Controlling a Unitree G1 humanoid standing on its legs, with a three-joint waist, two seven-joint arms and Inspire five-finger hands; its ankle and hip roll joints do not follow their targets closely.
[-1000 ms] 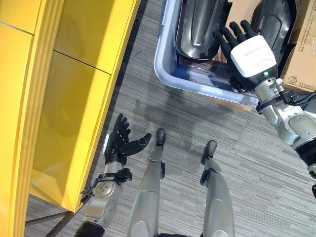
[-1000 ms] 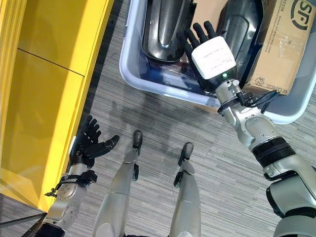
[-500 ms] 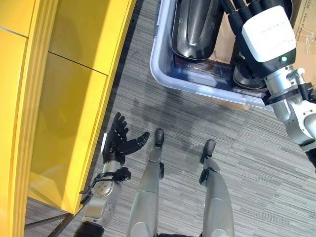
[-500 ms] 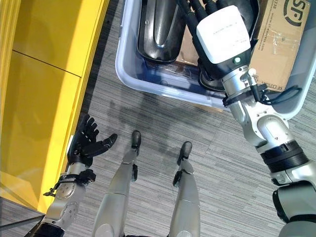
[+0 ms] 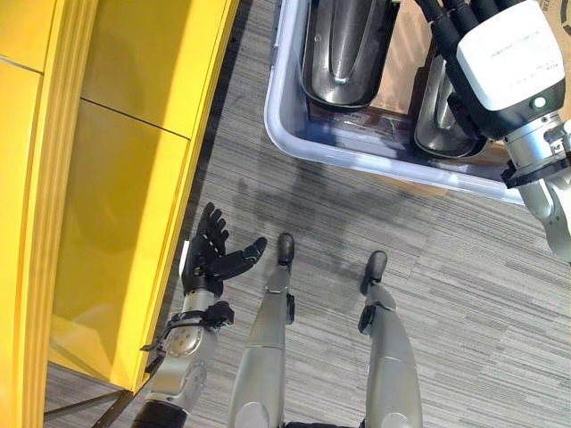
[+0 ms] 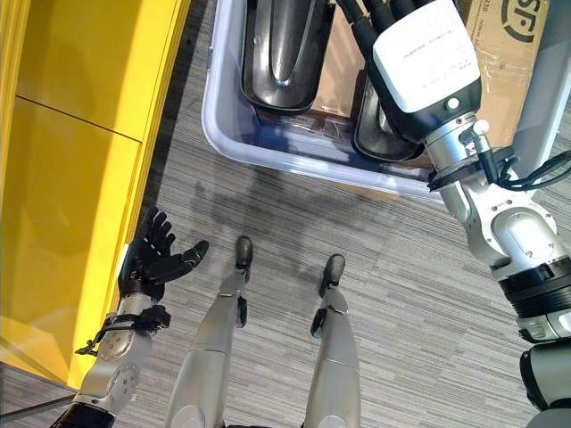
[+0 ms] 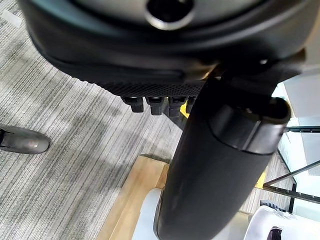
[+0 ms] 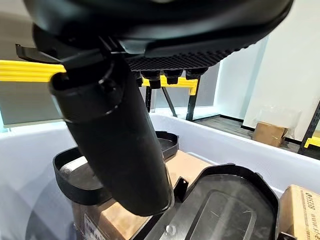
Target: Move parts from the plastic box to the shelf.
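Plastic box: translucent pale blue-grey, smooth walls, rounded corner and rolled rim; stands on a brown support, its near rim facing the robot.

Parts, two visible, both inside the box:
- Left part: glossy black moulded shell, elongated, with a raised central ridge and a flat flange around it.
- Right part: same black moulding, rounded end toward the near wall of the box, largely covered by the right hand.

Cardboard box: brown, matt, square-edged, against the right part at the far right of the plastic box; a brown cardboard surface also shows between the two parts.

Shelf: yellow, smooth, slightly glossy panels with straight edges, along the left of the floor.

Floor: grey carpet with fine stripes; an open strip lies between shelf and box.

Right hand: dark, white back plate, over the right part; fingers extended and relaxed, gripping nothing.

Left hand: low beside the shelf edge, fingers spread, holding nothing.
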